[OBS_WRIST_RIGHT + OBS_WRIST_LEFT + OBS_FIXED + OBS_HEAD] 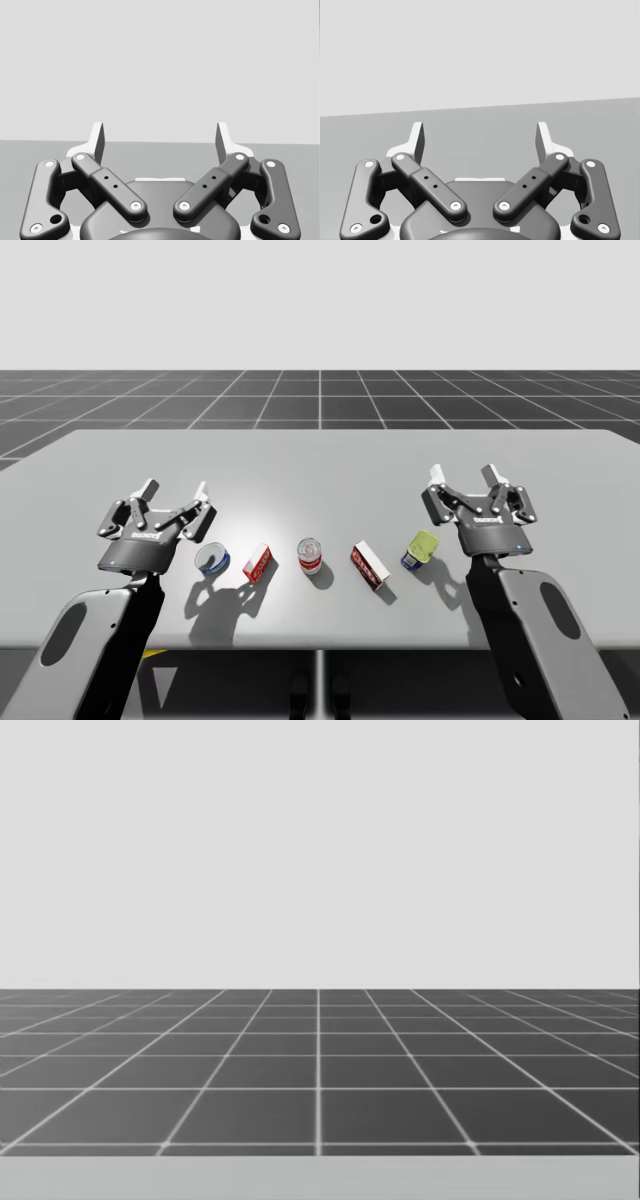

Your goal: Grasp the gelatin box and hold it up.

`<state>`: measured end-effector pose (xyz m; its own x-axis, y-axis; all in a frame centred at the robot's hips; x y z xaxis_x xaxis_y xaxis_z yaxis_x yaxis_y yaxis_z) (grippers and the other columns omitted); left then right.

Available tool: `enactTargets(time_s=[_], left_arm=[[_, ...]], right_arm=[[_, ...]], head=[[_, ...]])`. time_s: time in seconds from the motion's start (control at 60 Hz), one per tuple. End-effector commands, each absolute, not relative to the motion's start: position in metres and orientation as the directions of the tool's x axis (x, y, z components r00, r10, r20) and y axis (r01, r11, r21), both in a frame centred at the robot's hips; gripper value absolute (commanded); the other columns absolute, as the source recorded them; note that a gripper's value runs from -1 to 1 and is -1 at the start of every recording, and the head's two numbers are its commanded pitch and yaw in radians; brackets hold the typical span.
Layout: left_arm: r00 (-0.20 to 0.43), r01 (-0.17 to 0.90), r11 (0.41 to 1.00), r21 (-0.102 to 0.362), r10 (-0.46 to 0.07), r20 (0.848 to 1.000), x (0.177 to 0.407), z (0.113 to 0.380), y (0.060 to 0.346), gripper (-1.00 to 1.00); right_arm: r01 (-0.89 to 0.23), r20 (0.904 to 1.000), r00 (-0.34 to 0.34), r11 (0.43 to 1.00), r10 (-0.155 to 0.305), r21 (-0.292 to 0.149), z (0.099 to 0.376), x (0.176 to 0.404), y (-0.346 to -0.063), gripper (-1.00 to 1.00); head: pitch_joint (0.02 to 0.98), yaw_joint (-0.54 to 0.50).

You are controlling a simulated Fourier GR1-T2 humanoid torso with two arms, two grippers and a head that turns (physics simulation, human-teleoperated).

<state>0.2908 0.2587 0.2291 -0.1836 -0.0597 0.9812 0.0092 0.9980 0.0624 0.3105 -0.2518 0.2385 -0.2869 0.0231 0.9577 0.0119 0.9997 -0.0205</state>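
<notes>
My left hand (176,488) and right hand (463,474) hover spread over the bench (320,465), small red box (258,562) and longer red box (369,565) between them.

Left tool (175,488) and right tool (464,473) hover wide open.

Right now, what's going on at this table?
Nothing is being handled yet. My left hand and right hand are both open, holding nothing, at either end of a row of five things on the grey table: a blue round can, a small red and white box, a red and white can, a second red and white box and a blue can with a yellow-green top. No box has been grasped.
</notes>
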Motion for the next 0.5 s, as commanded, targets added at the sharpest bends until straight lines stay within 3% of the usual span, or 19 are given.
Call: enactTargets(time_s=[0.017, 0.183, 0.5], left_arm=[[-0.184, 0.009, 0.998, 0.06, -0.058, 0.981, 0.2907, 0.2293, 0.2591, -1.0], [-0.186, 0.007, 0.998, 0.059, -0.056, 0.981, 0.2907, 0.2297, 0.2595, -1.0], [-0.185, 0.006, 0.998, 0.064, -0.062, 0.981, 0.291, 0.2298, 0.261, -1.0]], right_arm=[[0.016, 0.9563, -0.292, 1.0, 0.002, 0.003, 0.2387, 0.3085, -0.2516, -1.0], [0.002, 0.959, -0.282, 1.0, 0.029, -0.029, 0.2398, 0.3102, -0.2522, -1.0], [-0.009, 0.9641, -0.263, 0.999, 0.033, -0.036, 0.2399, 0.3113, -0.2526, -1.0]], head=[[0.081, -0.01], [0.119, -0.01], [0.402, 0.0]])
